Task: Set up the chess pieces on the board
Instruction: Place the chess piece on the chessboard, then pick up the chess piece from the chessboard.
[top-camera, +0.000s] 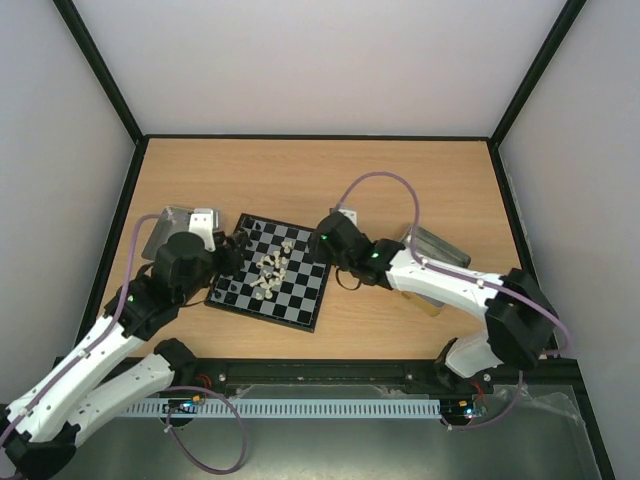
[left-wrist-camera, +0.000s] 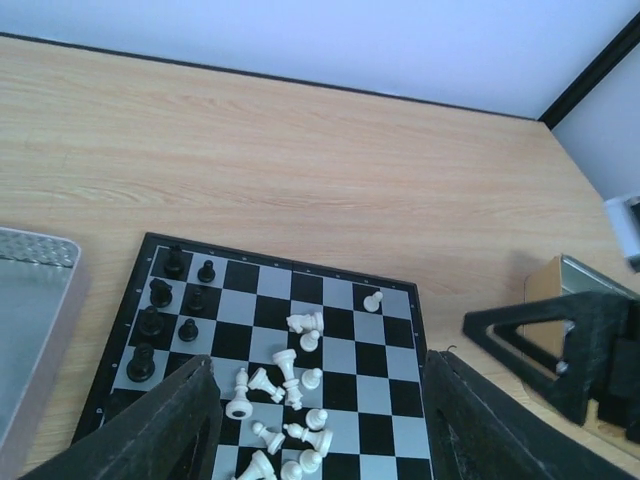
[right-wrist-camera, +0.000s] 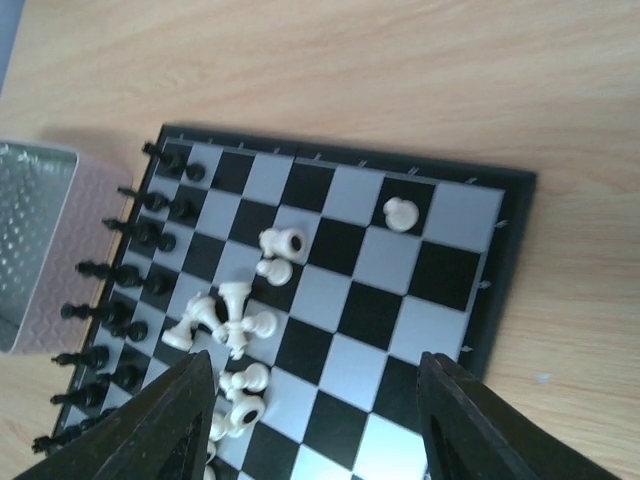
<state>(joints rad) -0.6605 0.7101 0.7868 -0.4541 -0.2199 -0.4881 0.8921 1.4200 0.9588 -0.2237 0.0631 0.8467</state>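
Note:
The board (top-camera: 300, 300) lies at mid-table, turned a little. Black chess pieces (left-wrist-camera: 160, 320) stand in two rows along its left side. Several cream-white pieces (left-wrist-camera: 290, 390) lie toppled in a heap in the middle, and one white pawn (left-wrist-camera: 372, 300) stands alone near the far right corner. My left gripper (top-camera: 238, 245) is open and empty above the board's far left corner. My right gripper (top-camera: 318, 240) is open and empty above its far right corner. In the right wrist view the heap (right-wrist-camera: 235, 320) and the lone pawn (right-wrist-camera: 400, 213) show between the open fingers (right-wrist-camera: 170, 420), and the black rows to the left of them.
A silver tin (top-camera: 165, 228) lies just left of the board, also in the left wrist view (left-wrist-camera: 30, 320) and the right wrist view (right-wrist-camera: 30, 240). A second tin (top-camera: 435, 250) lies to the right, partly under my right arm. Black-framed walls enclose the wooden table (top-camera: 320, 180).

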